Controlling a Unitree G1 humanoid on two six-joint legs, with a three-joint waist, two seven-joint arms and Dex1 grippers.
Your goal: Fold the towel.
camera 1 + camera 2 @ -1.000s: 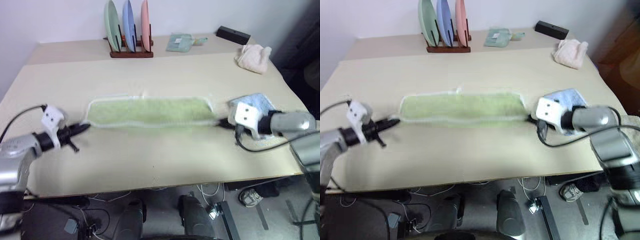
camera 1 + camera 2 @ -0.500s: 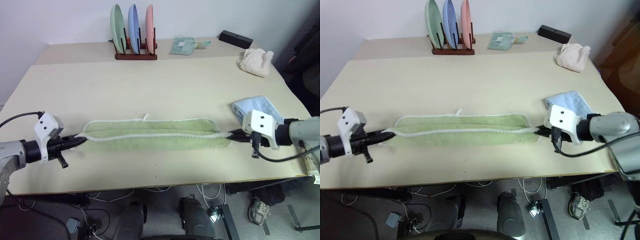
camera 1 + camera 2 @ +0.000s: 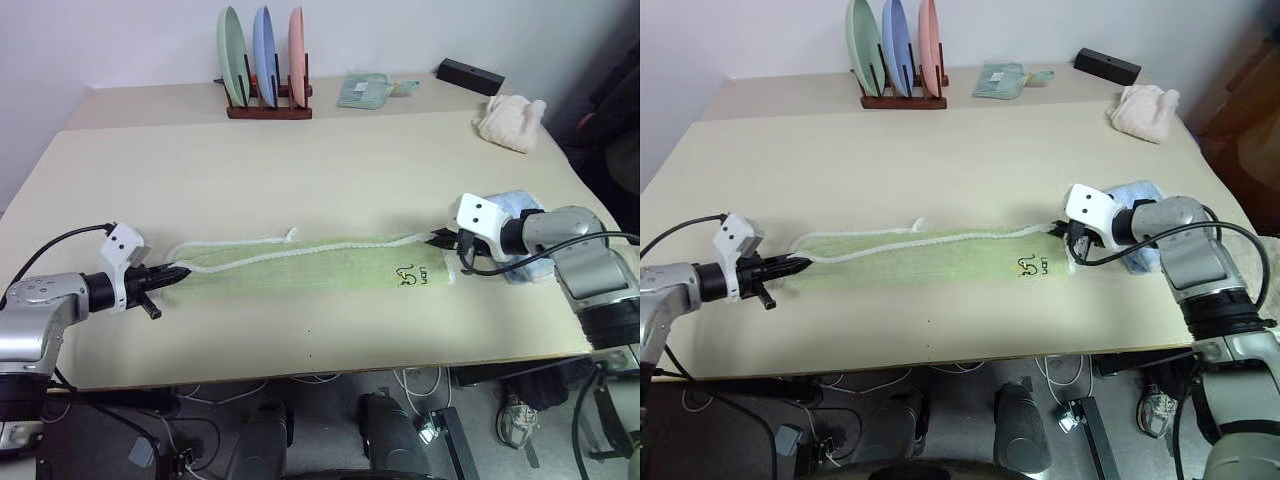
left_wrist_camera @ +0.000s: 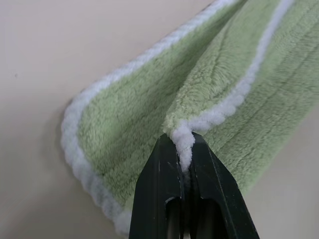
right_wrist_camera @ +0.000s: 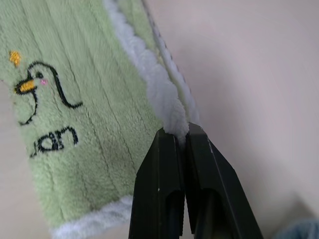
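towel [image 3: 310, 268]: green terry with a whitish trim, lying on the table [image 3: 300, 170] as a long thin strip strung between the two grippers, one end at each set of fingertips, so it's pretty much doubled over lengthwise

top layer: its white edge runs wavy along the strip from one gripper to the other, with a small loop of trim [image 3: 291, 235] sticking out on the far side, nearer the left fingers than the right ones

embroidery [image 3: 411, 273]: dark little duck plus a few letters, sitting just short of the right fingers on the near side of the strip

left gripper [image 4: 183, 144]: fingers [image 4: 162, 164] pinched tight on the white trim, cord squeezed right between the tips, green cloth fanning out just past them

right gripper [image 5: 175, 132]: same deal, fingers [image 5: 159, 159] clamped on the fluffy white edge at the other end, duck mark off to one side just beyond the tips

blue towel [image 3: 522, 205]: right behind the right gripper, partly hidden by the arm

cream cloth [image 3: 510, 118]: bunched up well beyond the right fingers, near the far corner of the table

plate rack [image 3: 265, 108]: way past both grippers at the back, holding green, blue and pink plates upright

other stuff: a pale green dustpan-like thing and a black box [image 3: 468, 74] back there too, well apart from any fingers
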